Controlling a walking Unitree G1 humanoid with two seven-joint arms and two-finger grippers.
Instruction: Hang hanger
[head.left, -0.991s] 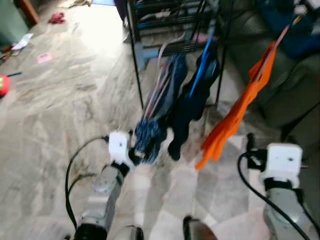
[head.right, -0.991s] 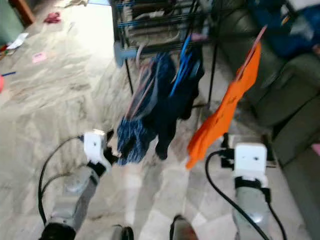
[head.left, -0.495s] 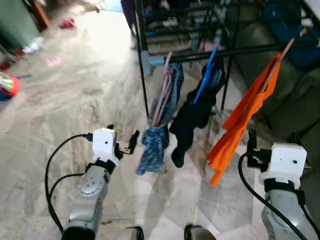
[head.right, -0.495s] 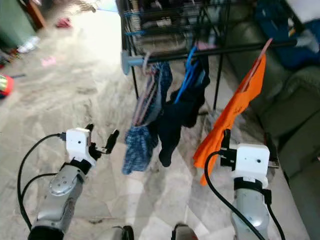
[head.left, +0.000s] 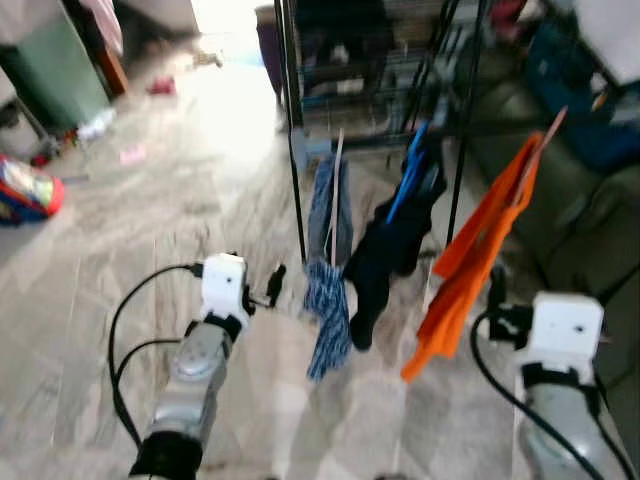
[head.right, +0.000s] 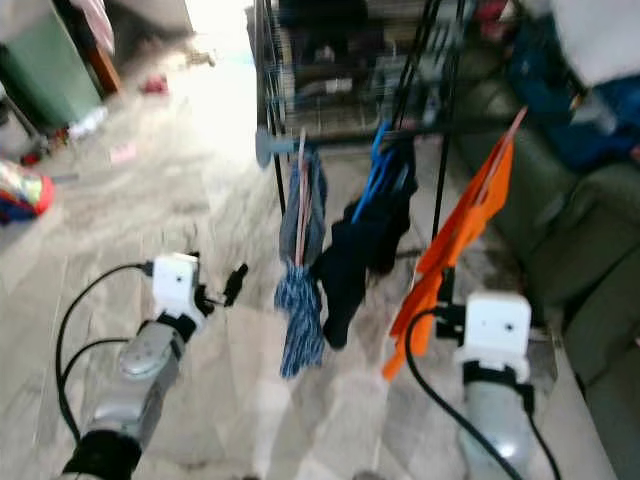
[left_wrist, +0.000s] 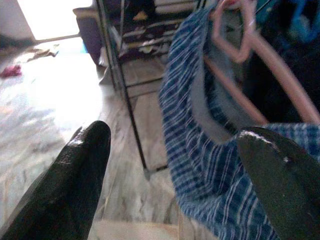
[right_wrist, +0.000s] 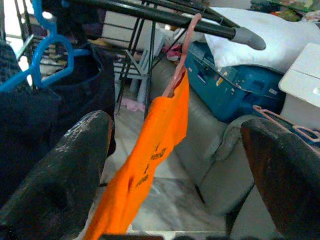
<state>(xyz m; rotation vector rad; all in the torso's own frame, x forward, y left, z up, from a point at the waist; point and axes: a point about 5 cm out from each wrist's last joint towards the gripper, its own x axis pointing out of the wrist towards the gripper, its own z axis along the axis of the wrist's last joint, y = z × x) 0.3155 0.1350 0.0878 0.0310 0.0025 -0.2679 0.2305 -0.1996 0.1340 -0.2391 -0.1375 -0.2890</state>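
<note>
Seems nearly finished: pink hanger (left_wrist: 250, 47) with the blue checked garment (head.left: 328, 300) hooked on the dark rail (right_wrist: 165, 17) of the drying rack (head.left: 370, 70), near its left end, beside the dark garment on a blue hanger (head.left: 405, 175) and the orange garment (head.left: 475, 260) toward the right end. Left gripper (head.left: 268, 288) spread wide, holding nothing, just beside the checked cloth; right gripper (right_wrist: 175, 165) also wide and empty, just to the right of the orange piece. Left to do, probably, only to draw both arms back and check that the hook sits well.
</note>
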